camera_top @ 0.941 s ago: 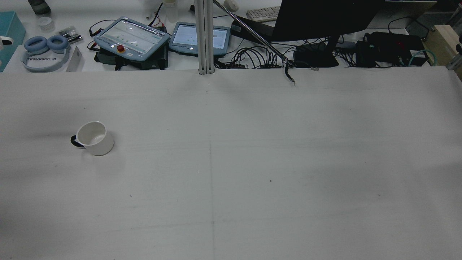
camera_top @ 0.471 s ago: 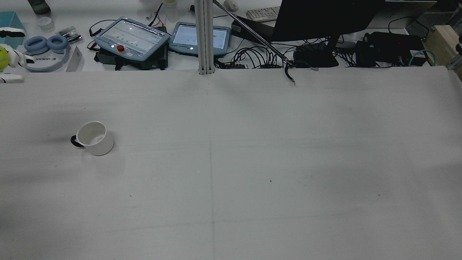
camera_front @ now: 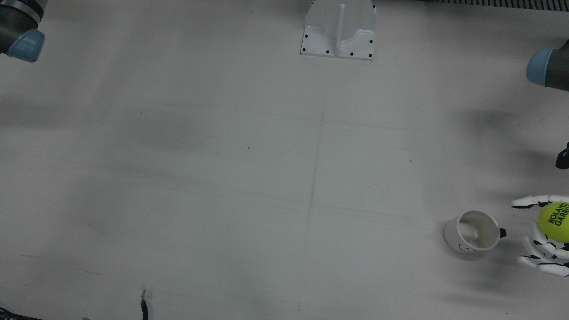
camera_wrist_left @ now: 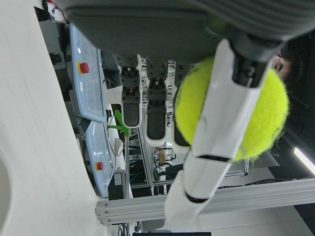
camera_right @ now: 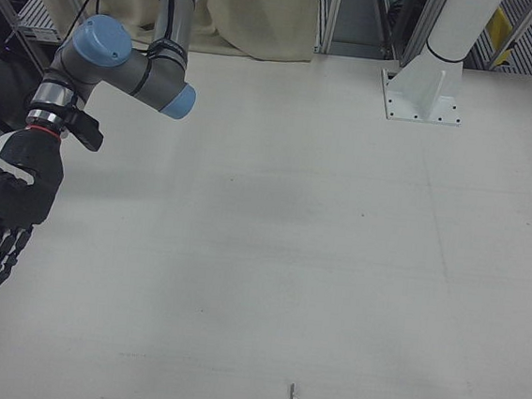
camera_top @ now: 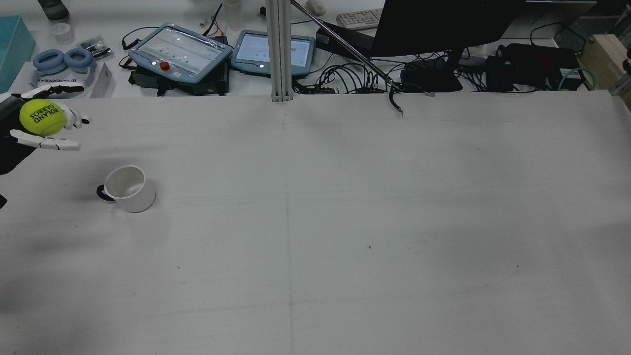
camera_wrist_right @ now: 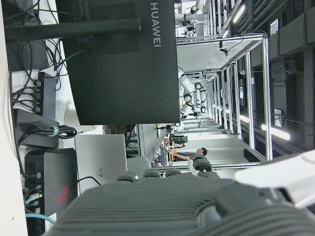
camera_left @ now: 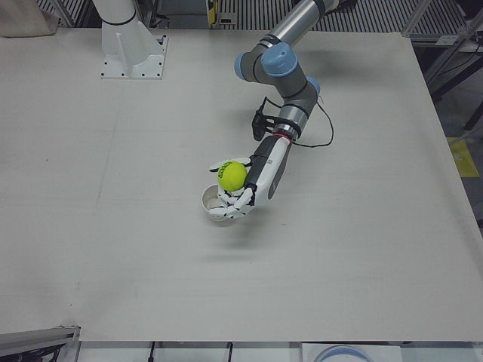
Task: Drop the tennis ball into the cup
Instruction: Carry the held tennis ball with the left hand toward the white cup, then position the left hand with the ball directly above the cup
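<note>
In the rear view, the white cup (camera_top: 129, 188) stands upright at the left of the frame on the bare grey table (camera_top: 345, 222), its dark handle toward the frame's left edge. Above it and further left, the left hand (camera_top: 47, 121) hovers with its fingers curled around the yellow tennis ball (camera_top: 41, 117), clear of the cup and not over its mouth. Beyond the table's far edge, at the top of the frame, lie blue headphones (camera_top: 63, 61), two control tablets (camera_top: 180, 51), a tangle of cables (camera_top: 345, 79) and a dark monitor (camera_top: 443, 24). In the right-front view, the right hand (camera_right: 6, 203) hangs at the lower left, fingers stretched out and holding nothing. Half a second ago the ball and hand were only at the frame's left edge; both are further in now, nearer the cup.
</note>
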Controlling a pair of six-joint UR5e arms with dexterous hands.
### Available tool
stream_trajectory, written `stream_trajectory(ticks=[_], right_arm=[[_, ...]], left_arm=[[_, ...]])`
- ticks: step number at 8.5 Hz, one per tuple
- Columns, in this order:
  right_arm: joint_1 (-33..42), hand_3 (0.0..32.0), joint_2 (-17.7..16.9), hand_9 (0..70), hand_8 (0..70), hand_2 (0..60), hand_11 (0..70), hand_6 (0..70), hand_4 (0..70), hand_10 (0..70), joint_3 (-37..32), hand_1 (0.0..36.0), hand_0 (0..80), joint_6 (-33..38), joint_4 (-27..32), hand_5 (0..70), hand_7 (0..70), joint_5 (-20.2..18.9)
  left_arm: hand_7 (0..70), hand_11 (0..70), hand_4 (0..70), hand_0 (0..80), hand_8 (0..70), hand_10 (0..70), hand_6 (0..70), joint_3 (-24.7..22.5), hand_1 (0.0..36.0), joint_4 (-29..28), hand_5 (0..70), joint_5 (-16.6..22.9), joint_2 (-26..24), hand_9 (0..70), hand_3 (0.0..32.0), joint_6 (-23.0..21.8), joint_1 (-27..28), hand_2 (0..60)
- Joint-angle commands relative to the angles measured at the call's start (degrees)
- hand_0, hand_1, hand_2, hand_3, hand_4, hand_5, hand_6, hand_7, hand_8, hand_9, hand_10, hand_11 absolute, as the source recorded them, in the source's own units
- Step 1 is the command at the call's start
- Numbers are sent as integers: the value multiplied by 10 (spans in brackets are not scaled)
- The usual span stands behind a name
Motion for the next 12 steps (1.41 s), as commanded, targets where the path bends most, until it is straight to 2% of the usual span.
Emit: stream_trajectory(ticks=[1, 4, 8, 10, 11, 12], right_arm=[[0, 0, 0, 0, 0, 0, 0, 0, 0, 0, 0, 0, 0, 0, 0, 0, 0, 0], [0, 0, 0, 0, 0, 0, 0, 0, 0, 0, 0, 0, 0, 0, 0, 0, 0, 0], [0, 0, -1, 0, 0, 0, 0, 0, 0, 0, 0, 0, 0, 0, 1, 0, 0, 0], [0, 0, 0, 0, 0, 0, 0, 0, 0, 0, 0, 0, 0, 0, 1, 0, 0, 0], [0, 0, -1, 0, 0, 0, 0, 0, 0, 0, 0, 0, 0, 0, 1, 0, 0, 0], [0, 0, 0, 0, 0, 0, 0, 0, 0, 0, 0, 0, 0, 0, 1, 0, 0, 0]], left_arm=[[655, 336, 207, 800, 428, 209, 700, 8, 319, -4, 275, -5, -25, 507, 0, 21, 28, 143], [672, 335, 211, 800, 420, 209, 700, 37, 317, -2, 254, -28, -47, 510, 0, 27, 86, 133], [658, 327, 228, 800, 425, 204, 700, 52, 308, 0, 266, -28, -56, 508, 0, 18, 77, 152], [653, 326, 225, 800, 427, 205, 700, 60, 292, -2, 261, -28, -53, 506, 0, 18, 64, 155], [622, 316, 214, 788, 404, 199, 700, 60, 283, -3, 239, -27, -51, 474, 0, 18, 64, 148], [416, 270, 177, 646, 318, 169, 688, 61, 244, -14, 211, -28, -37, 314, 0, 20, 65, 118]])
